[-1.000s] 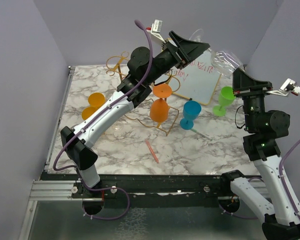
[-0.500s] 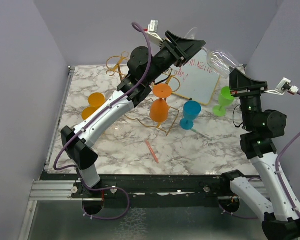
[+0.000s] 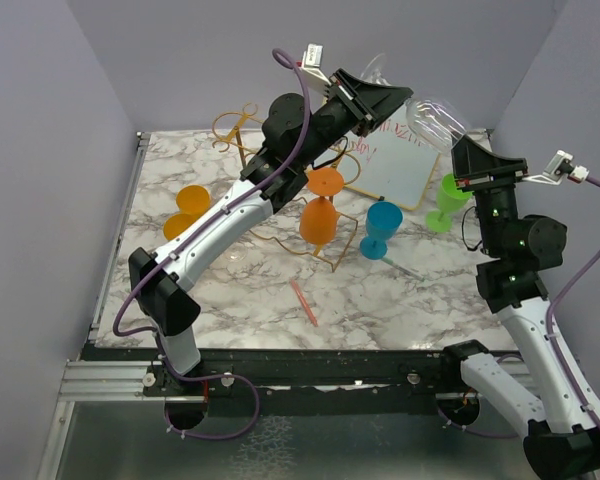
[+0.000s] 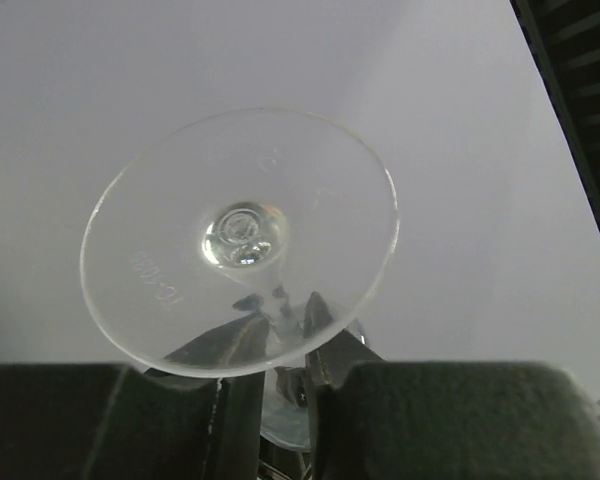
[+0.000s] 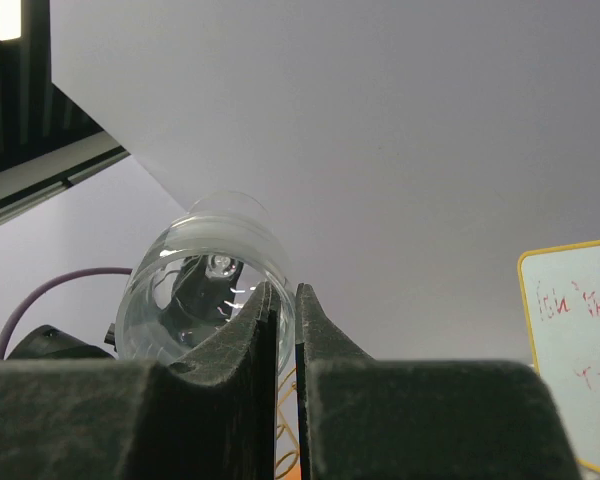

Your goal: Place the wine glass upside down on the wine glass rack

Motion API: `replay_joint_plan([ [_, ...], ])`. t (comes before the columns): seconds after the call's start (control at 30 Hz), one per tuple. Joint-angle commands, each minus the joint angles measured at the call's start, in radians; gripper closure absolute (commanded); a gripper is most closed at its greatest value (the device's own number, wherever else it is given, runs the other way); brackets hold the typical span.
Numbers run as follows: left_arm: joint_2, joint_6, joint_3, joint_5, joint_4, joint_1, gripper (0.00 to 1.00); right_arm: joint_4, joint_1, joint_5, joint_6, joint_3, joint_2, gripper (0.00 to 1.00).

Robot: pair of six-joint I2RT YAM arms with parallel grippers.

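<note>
Scanning the top view from the left: loose orange glass (image 3: 186,210) sits on the marble table (image 3: 380,300) at left middle, pose hard to read. Wine glass rack (image 3: 235,128) is just right of it, gold wire, curled loops at upper centre-left, wavy lower rail reaching toward frame centre, left arm crossing in front of it. Pink stick (image 3: 303,302) lies flat on the table below centre. Hung orange glass (image 3: 320,220) is on the rack upside down, foot up, bowl down. Left gripper (image 3: 405,97) is raised at top centre, well above the rack; in the left wrist view the left gripper (image 4: 280,325) has its fingers drawn in to a narrow slot, closed on the stem, with the round foot of the wine glass (image 4: 242,235) facing the camera. Blue glass (image 3: 383,228) stands upright right of centre, a thin stick near its foot. Whiteboard (image 3: 395,165) with red scribble lies behind it. Clear wine glass (image 3: 438,118) is up in the air at upper right, roughly on its side, foot toward the left gripper, bowl toward the right one, off the rack and apart from it. Green glass (image 3: 448,198) stands upright at right middle. Right gripper (image 3: 458,143) is at the bowl; the right wrist view shows the right gripper (image 5: 285,300) nearly closed, pinching the rim wall of the wine glass (image 5: 195,280) between its fingers, one finger inside the bowl, one outside.
</note>
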Motion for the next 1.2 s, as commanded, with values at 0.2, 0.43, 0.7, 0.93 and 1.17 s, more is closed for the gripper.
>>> replay_joint_plan([
  [0.2, -0.015, 0.098, 0.041, 0.079, 0.088, 0.019, 1.0, 0.028, 0.003, -0.088, -0.007, 0.0, 0.003, 0.92],
  [0.43, -0.038, 0.186, 0.053, 0.188, 0.087, 0.105, 1.0, -0.146, 0.003, -0.02, -0.042, 0.042, -0.019, 0.45],
  [0.7, -0.11, 0.33, 0.069, 0.289, -0.03, 0.198, 1.0, -0.23, 0.003, 0.049, -0.13, 0.047, -0.051, 0.38],
  [0.93, -0.249, 0.649, 0.099, 0.284, -0.386, 0.257, 1.0, -0.284, 0.003, 0.101, -0.213, 0.079, -0.076, 0.38],
  [1.17, -0.363, 0.874, 0.088, 0.233, -0.679, 0.305, 1.0, -0.304, 0.003, 0.115, -0.235, 0.083, -0.07, 0.38],
])
